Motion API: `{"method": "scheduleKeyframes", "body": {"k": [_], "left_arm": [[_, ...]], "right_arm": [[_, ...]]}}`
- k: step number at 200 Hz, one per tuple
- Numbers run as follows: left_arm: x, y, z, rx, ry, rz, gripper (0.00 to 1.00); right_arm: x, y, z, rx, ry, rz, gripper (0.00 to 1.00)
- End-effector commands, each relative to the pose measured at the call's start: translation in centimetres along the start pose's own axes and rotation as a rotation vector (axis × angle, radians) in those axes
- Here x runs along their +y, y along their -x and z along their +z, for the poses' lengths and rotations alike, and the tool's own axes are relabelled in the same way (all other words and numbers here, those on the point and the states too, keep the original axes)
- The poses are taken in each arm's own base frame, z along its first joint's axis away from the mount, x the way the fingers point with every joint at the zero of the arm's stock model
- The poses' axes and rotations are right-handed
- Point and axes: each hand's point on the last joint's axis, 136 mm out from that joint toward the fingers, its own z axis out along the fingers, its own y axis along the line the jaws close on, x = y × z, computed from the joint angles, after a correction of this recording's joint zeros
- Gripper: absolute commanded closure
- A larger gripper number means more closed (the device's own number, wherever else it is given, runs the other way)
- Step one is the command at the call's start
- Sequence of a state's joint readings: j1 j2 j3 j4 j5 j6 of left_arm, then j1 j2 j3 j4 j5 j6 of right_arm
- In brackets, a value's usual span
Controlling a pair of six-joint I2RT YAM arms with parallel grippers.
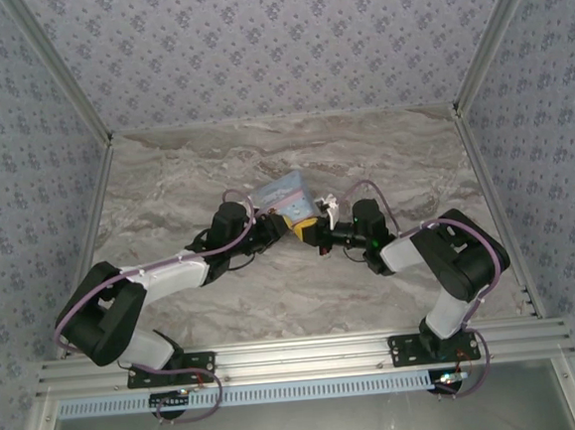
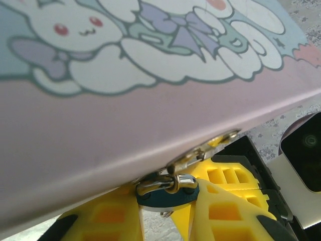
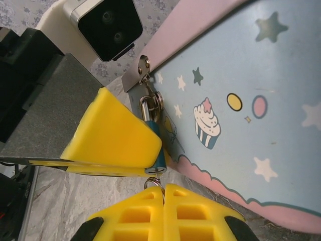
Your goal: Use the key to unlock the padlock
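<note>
The top view places both arms meeting around the middle of the desk [image 1: 214, 171], well away from every edge, with the tin [image 1: 288, 193] tilted between them. The lock is too small to make out from there. The right wrist view gives the detail: the padlock [image 3: 156, 145] hangs by its silver shackle from the hasp [image 3: 143, 73] at the tin's corner, against the blue side printed with stars and a cupcake. The left wrist view instead looks under the tin's pink edge and bunny lid, with the teal lock body seen end-on. In the right wrist view, one yellow finger of the left arm covers most of the lock body, and the left wrist camera [image 3: 108, 25] sits behind it. The left end effector [image 2: 168, 201] is only slightly parted, with its two fingers clamped on either side of the padlock. The right end effector [image 3: 163, 193] is fully closed just below the lock, and the wire ring of the key [image 3: 154, 182] runs into the seam at its fingertips.
</note>
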State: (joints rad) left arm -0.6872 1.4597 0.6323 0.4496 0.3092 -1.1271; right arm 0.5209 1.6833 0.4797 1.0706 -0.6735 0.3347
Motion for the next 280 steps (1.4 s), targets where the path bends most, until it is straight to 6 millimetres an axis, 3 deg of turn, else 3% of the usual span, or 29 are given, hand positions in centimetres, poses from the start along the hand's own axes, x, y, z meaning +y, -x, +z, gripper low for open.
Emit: {"method": "scheduleKeyframes", "body": {"k": [1, 43, 106, 280], "left_arm": [[-3.0, -0.7, -0.7, 0.043, -0.106, 0.059, 0.80], [-3.0, -0.7, -0.5, 0.048, -0.106, 0.054, 0.80], [-2.1, -1.2, -0.2, 0.064, -0.088, 0.041, 0.80], [-1.2, -1.6, 0.3, 0.083, -0.065, 0.019, 0.80]], "right_arm": [[-0.4, 2.6, 0.4, -0.059, -0.005, -0.025, 1.00], [0.2, 2.8, 1.0, -0.060, 0.002, -0.039, 1.00], [0.8, 5.0, 1.4, -0.108, 0.022, -0.069, 1.00], [1.4, 6.5, 2.7, -0.135, 0.053, -0.109, 1.00]]}}
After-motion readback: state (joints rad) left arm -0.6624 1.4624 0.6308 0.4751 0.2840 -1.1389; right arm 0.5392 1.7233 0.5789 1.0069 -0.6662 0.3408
